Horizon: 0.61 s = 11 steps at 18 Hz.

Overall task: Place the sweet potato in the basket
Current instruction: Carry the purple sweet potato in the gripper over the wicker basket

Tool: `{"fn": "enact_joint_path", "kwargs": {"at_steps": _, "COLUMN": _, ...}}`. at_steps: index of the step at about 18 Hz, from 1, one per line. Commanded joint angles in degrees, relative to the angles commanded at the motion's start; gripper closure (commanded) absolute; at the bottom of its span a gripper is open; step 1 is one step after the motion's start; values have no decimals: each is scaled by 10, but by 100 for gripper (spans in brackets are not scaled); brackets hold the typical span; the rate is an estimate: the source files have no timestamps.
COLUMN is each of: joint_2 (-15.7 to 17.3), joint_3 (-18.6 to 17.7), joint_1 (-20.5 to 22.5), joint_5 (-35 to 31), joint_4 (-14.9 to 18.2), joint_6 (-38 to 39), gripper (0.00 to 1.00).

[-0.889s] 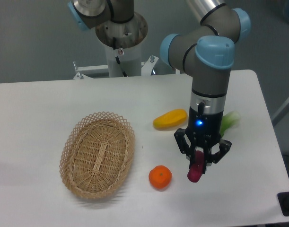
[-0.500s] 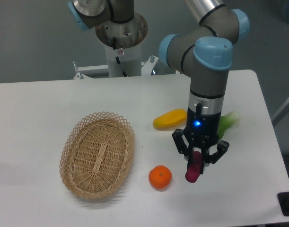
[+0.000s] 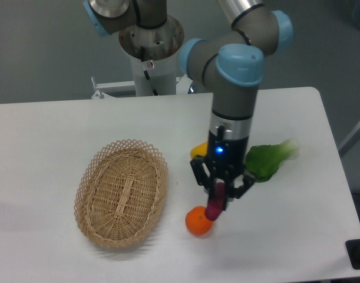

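Leftward the arm has carried its load since the earlier frames: the gripper (image 3: 218,194) now hangs above the orange (image 3: 199,221) instead of out over bare table to the right, and the green leafy vegetable (image 3: 267,160) it used to hide is uncovered. Nearest the camera, the orange sits on the white table (image 3: 44,135), with the lower tip of the sweet potato (image 3: 215,205) overlapping its upper right edge. The fingers are clamped on the sweet potato, which hangs nearly upright. Left of it lies the basket (image 3: 122,191), apart from the orange. Behind the gripper, a yellow-orange fruit (image 3: 198,150) peeks out, mostly hidden.
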<state>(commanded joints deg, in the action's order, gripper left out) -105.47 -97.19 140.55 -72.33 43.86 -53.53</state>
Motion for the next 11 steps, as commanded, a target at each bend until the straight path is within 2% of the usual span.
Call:
{"fn": "enact_joint_path", "kwargs": {"at_steps": 4, "joint_2": 3, "joint_3": -29, "joint_1": -40, "joint_5": -31, "joint_4": -4, "joint_6": 48, "gripper": 76}}
{"fn": "enact_joint_path", "kwargs": {"at_steps": 8, "joint_2": -8, "joint_3": -57, "joint_1": -97, "joint_5": -111, "joint_4": -4, "joint_6": 48, "gripper": 76}}
{"fn": "enact_joint_path", "kwargs": {"at_steps": 11, "joint_2": -19, "joint_3": -59, "joint_1": -123, "joint_5": -120, "joint_4": -3, "joint_6": 38, "gripper": 75}}
